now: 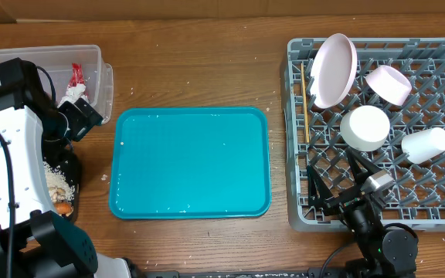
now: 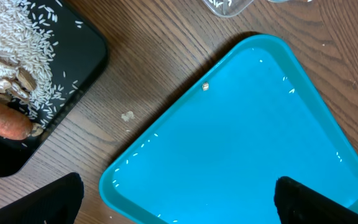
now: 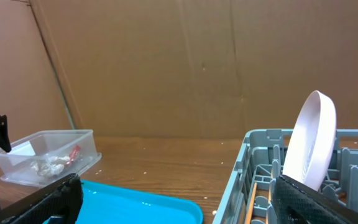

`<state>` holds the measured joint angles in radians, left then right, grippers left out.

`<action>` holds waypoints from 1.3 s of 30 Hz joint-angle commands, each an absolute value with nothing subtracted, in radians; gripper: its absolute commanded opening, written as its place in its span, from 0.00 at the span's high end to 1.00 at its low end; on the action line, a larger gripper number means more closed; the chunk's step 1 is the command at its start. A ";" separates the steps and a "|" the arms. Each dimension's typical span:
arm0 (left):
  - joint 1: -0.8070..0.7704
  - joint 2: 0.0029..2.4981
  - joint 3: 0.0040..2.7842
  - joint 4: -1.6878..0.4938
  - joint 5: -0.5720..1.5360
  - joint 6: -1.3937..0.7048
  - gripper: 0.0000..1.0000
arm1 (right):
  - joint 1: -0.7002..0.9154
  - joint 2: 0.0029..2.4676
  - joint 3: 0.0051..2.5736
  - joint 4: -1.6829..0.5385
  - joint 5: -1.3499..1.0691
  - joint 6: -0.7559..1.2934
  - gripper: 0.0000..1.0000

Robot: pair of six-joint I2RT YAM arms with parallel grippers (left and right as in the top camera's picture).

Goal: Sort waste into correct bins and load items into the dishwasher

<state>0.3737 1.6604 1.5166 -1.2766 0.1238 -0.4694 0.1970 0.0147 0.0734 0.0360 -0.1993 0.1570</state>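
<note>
Pale pink plate (image 1: pixel 333 69) and chopsticks (image 1: pixel 305 100) stand in the grey rack (image 1: pixel 431 193), right on the worktop (image 1: pixel 207 69). Red wrapper (image 1: pixel 76 75) lies in the clear tub (image 1: pixel 52 49), rice scraps (image 2: pixel 11 37) on the black tray (image 2: pixel 79 56). Left fingers (image 2: pixel 48 199) and right fingers (image 3: pixel 42 205) gape wide, empty.

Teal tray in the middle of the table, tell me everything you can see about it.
The teal tray is a rectangle with rounded corners and a low raised rim, glossy like plastic. It lies flat on the wooden table, between the black tray and clear tub on one side and the grey dish rack on the other, touching none of them. It carries only a few tiny pale crumbs, near its rim.
</note>
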 commanded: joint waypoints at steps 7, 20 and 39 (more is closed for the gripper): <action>0.373 1.664 1.525 -1.278 0.127 -0.479 0.00 | 0.200 0.003 0.064 0.067 -0.148 0.090 0.00; 0.373 1.664 1.525 -1.278 0.127 -0.479 0.00 | 0.195 0.002 0.008 0.126 -0.189 -0.106 0.00; 0.373 1.664 1.525 -1.278 0.127 -0.480 0.00 | 0.195 0.002 0.008 -0.067 -0.177 -0.171 0.00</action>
